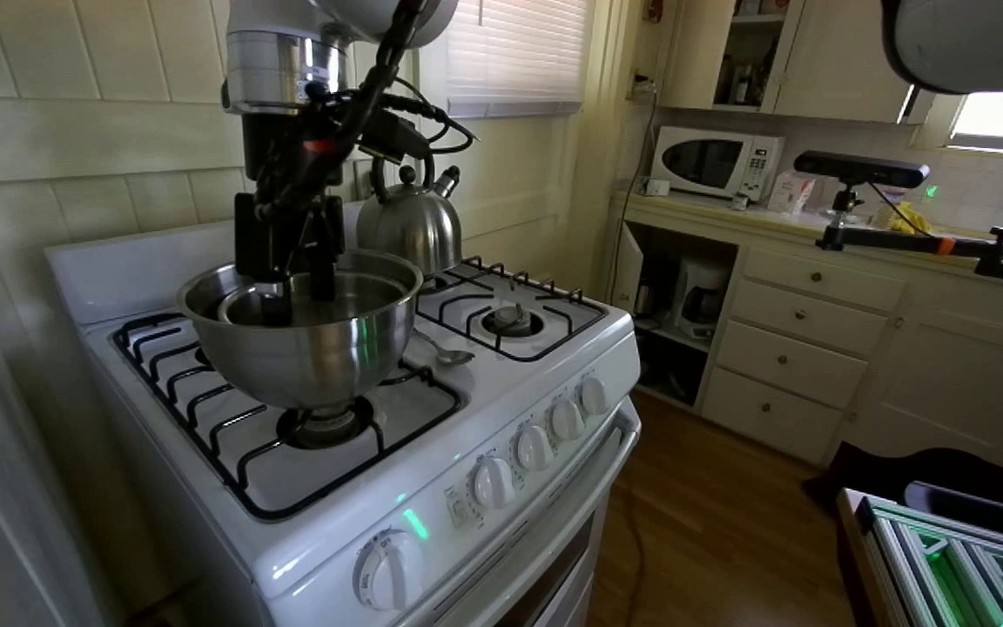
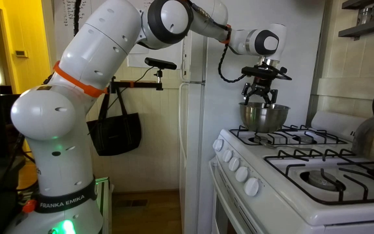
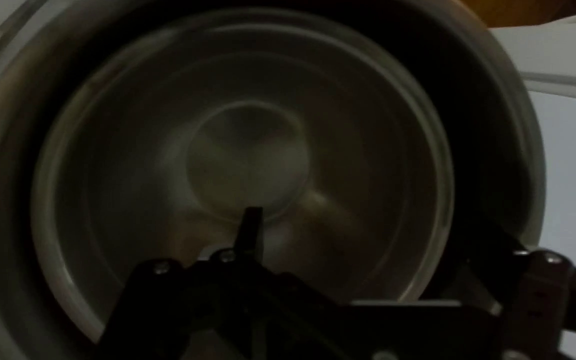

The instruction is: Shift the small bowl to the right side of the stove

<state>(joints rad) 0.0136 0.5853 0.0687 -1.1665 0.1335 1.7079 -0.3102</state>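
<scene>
The small bowl [image 1: 240, 305] is a shiny steel bowl nested inside the large steel pot [image 1: 327, 361]. It fills the middle of the wrist view [image 3: 248, 160]; in an exterior view the pot [image 2: 263, 120] hides it. The pot is over the front burner at one end of the white stove [image 1: 432, 514]. My gripper [image 1: 299, 292] points down into the pot, its fingers spread apart. In the wrist view the gripper [image 3: 374, 235] has one finger over the bowl's inside and the other beyond its rim, over the gap to the pot wall. Fingertip contact with the bowl cannot be told.
A steel kettle [image 1: 414, 226] with a black handle stands on a rear burner beside the pot. A spoon [image 1: 454, 355] lies between the black grates. The other front burner [image 2: 323, 180] has nothing on it. A wall and backguard stand behind the stove.
</scene>
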